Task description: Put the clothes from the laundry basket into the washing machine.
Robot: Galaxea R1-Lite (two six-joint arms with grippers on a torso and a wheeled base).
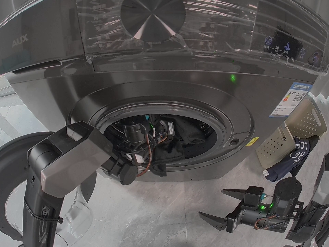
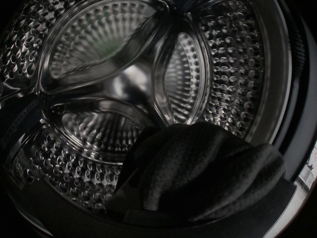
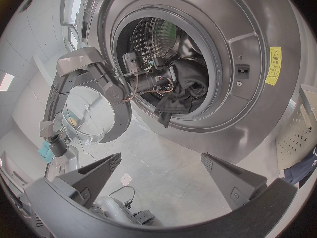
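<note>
1. The right claw (image 1: 211,203) hangs low over the pale floor tiles (image 1: 154,210) in front of the washing machine (image 1: 205,86). Its two dark fingers (image 3: 99,172) are spread wide with nothing between them.
2. The left claw (image 1: 166,129) is pushed in through the round opening of the machine, with its arm (image 1: 68,155) bent in from the left side. It grips dark cloth, among which its tip is lost.
3. A black garment (image 2: 198,169) lies bunched at the front of the steel drum (image 2: 99,50), just inside the rim. One loose end (image 1: 159,168) spills out over the lower lip of the opening.
4. The machine's door (image 1: 13,175) stands swung open on the left.
5. The laundry basket (image 1: 301,127), beige and perforated, sits on the floor just beside the machine's right side.
6. A navy garment (image 1: 291,158) with white lettering drapes over the basket's near edge and hangs down outside it, near the right claw but apart from it.
</note>
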